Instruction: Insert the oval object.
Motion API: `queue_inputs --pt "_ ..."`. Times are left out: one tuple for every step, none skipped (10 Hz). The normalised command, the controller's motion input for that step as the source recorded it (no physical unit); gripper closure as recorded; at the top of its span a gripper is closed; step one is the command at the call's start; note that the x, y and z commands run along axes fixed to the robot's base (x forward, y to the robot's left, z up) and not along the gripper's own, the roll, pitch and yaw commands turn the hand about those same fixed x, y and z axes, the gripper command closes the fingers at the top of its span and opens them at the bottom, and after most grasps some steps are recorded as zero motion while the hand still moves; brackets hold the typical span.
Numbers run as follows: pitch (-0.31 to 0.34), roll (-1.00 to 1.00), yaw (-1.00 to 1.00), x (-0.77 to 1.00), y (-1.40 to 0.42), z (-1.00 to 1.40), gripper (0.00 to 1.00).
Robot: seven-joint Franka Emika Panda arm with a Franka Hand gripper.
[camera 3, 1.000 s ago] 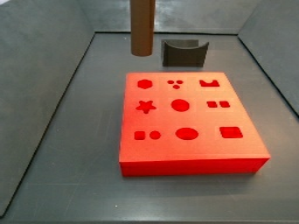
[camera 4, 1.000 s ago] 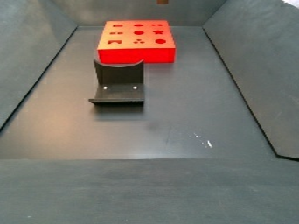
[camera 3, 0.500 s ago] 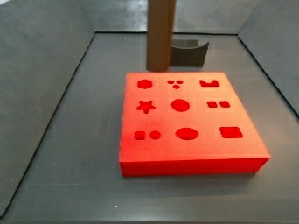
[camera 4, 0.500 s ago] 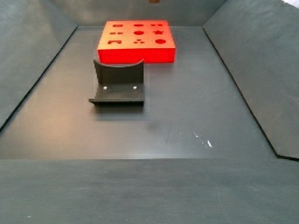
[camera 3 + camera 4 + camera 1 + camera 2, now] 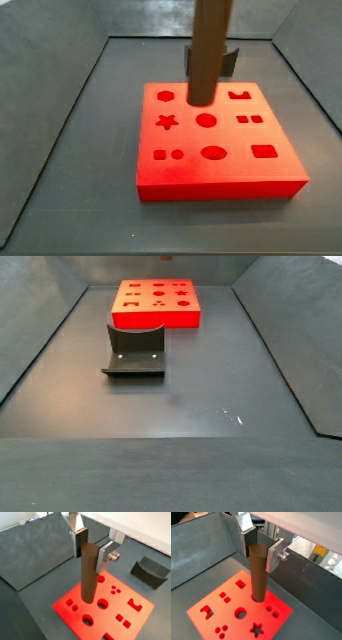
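My gripper [image 5: 91, 550] is shut on the oval object [image 5: 89, 577], a long matte brown peg that hangs upright from between the silver fingers [image 5: 104, 556]. Both wrist views show the grip, the second with the gripper [image 5: 261, 553] on the peg [image 5: 258, 574]. The peg's lower end hovers over the red block [image 5: 77, 609], a slab with several shaped holes. In a side view the peg [image 5: 207, 50] stands over the far part of the block [image 5: 227, 170], near the three small round holes. The gripper itself is above that frame.
The dark fixture [image 5: 134, 351] stands on the grey floor beside the red block [image 5: 158, 304], and it shows behind the peg [image 5: 229, 62] and in a wrist view [image 5: 152, 569]. Grey walls [image 5: 54, 90] enclose the floor on all sides.
The peg has moved right and forward, from behind the block's far left corner to above the block's far middle. The block and fixture have not moved.
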Motion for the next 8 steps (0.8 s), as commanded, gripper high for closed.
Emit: queue_inputs --pt "0.009 0.11 0.13 0.92 -0.3 -0.16 1.0" --pt "0.013 0.09 0.14 0.96 -0.25 -0.15 1.0" --pt "0.01 0.09 0.15 0.95 -0.23 -0.16 1.0" --pt "0.004 0.08 0.14 0.94 -0.21 -0.15 1.0" --pt "0.013 0.08 0.07 0.89 -0.2 -0.14 1.0" --pt "0.033 0.09 -0.17 0.55 -0.12 -0.11 1.0" --pt "0.017 0.09 -0.44 0.61 0.0 -0.13 1.0" --pt "0.011 0.09 -0.51 0.57 0.0 -0.12 1.0"
